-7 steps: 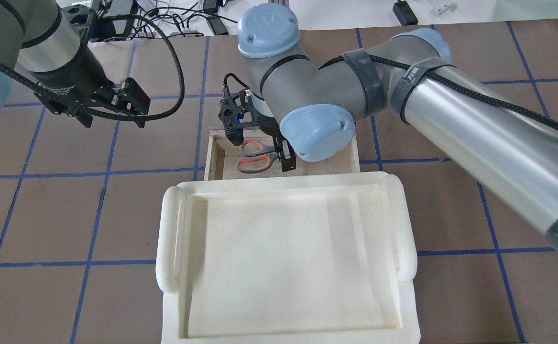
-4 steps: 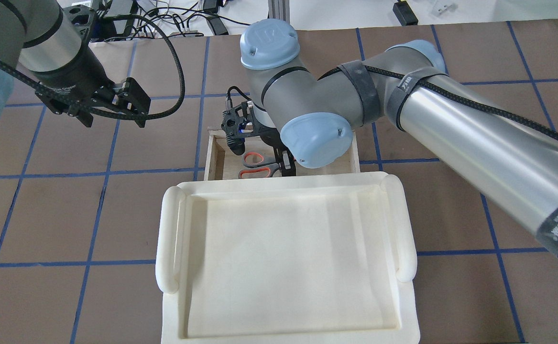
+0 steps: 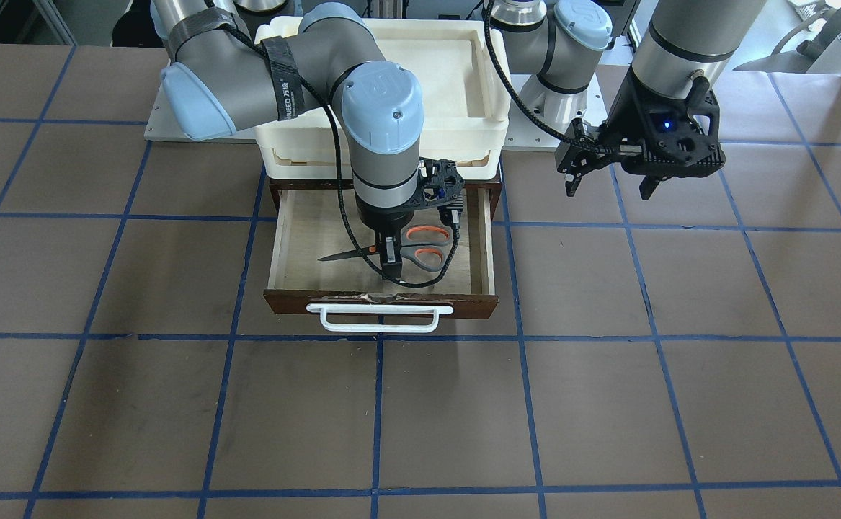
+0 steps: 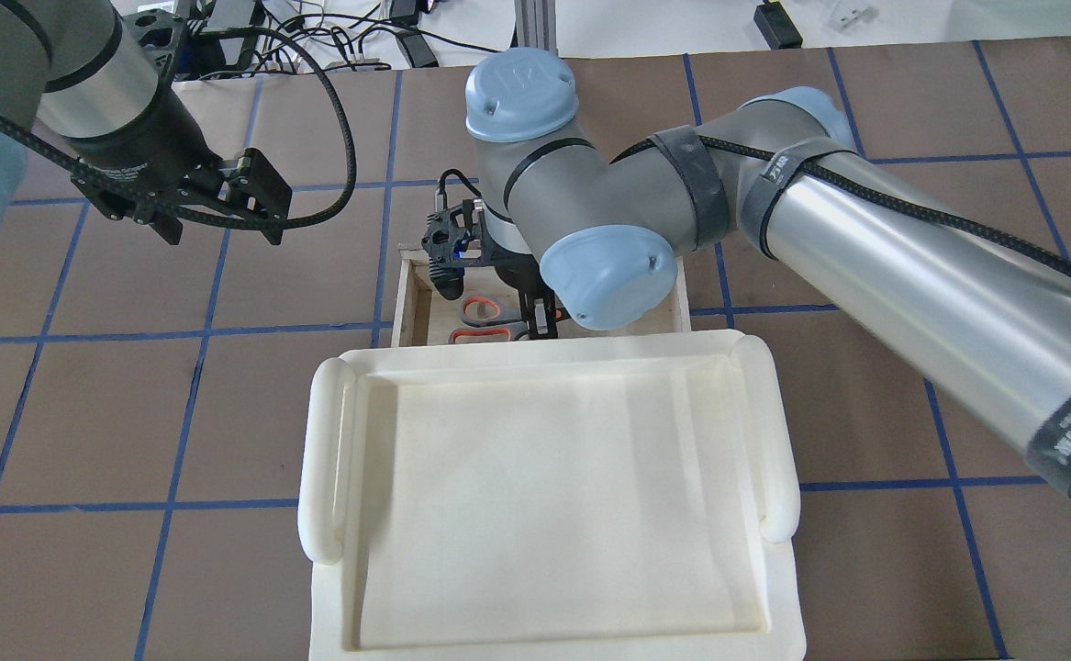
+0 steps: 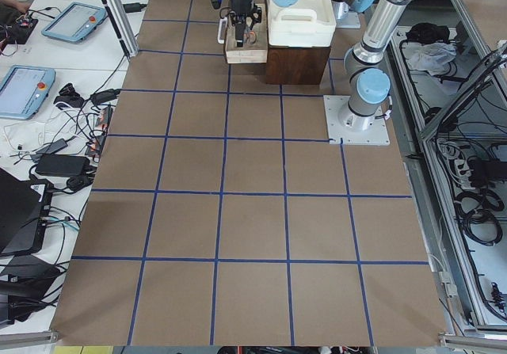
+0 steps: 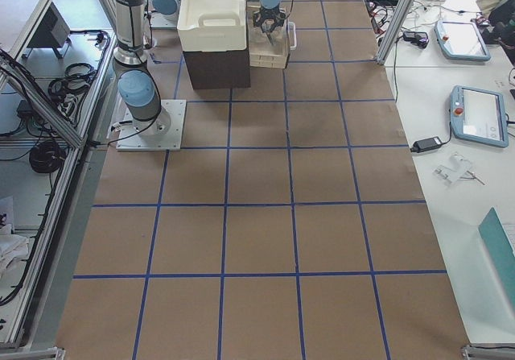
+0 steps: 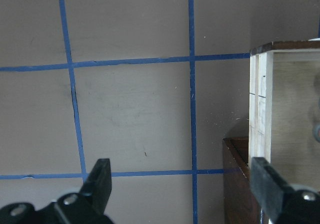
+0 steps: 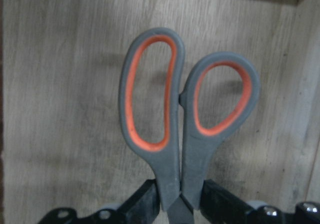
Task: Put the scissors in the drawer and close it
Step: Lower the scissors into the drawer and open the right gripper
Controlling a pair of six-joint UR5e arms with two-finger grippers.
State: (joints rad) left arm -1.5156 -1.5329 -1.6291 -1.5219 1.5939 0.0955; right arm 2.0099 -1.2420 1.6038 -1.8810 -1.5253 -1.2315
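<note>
My right gripper [image 3: 390, 261] clamps the scissors [image 3: 414, 251] inside the open drawer [image 3: 290, 299]. The overhead view hides the blades [image 3: 341, 254]; the front view shows them running along the drawer's width, tips toward my right. Beside it, my left gripper [image 3: 610, 186] gapes.

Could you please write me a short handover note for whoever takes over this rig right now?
Right gripper: shut on the small grey-handled scissors with orange-red inner loops, held low inside the shallow dark brown wooden drawer.
Left gripper: open, empty, hovering over the table beside the drawer.
Done: scissors brought into the open drawer.
Left: release them, withdraw, push the drawer shut, probably by its white bar handle.
</note>
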